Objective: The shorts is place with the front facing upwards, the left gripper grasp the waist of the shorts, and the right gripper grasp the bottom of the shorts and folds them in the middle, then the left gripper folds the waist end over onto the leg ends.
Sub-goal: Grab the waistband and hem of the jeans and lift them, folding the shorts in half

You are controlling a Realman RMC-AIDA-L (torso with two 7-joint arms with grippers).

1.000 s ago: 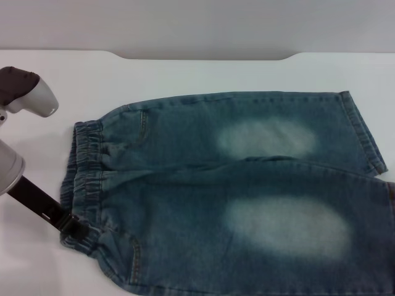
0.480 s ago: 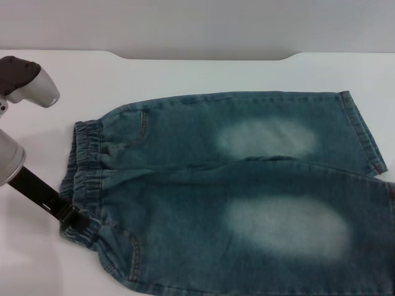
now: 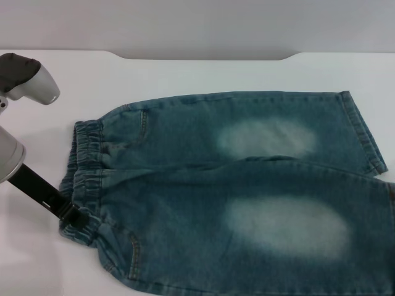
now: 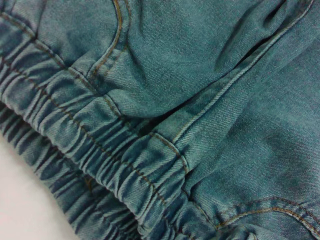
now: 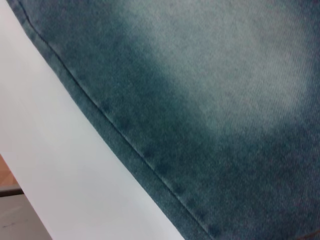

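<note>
Denim shorts (image 3: 241, 191) spread flat on white table (image 3: 185, 77), faded patches up. Waist (image 3: 83, 179) at left, near corner now dragged slightly inward, bunched. Left gripper (image 3: 73, 216) clamped on waist corner.

Soft, even light is falling from above, and my head view is reading slightly hazy, with only a faint shadow lying under my left gripper (image 3: 73, 216) beside the shorts (image 3: 234, 191). My left wrist view is showing the denim weave crisply, while my right wrist view is blurring it, the white table (image 5: 60, 165) beside the seam glowing bright without glare.
</note>
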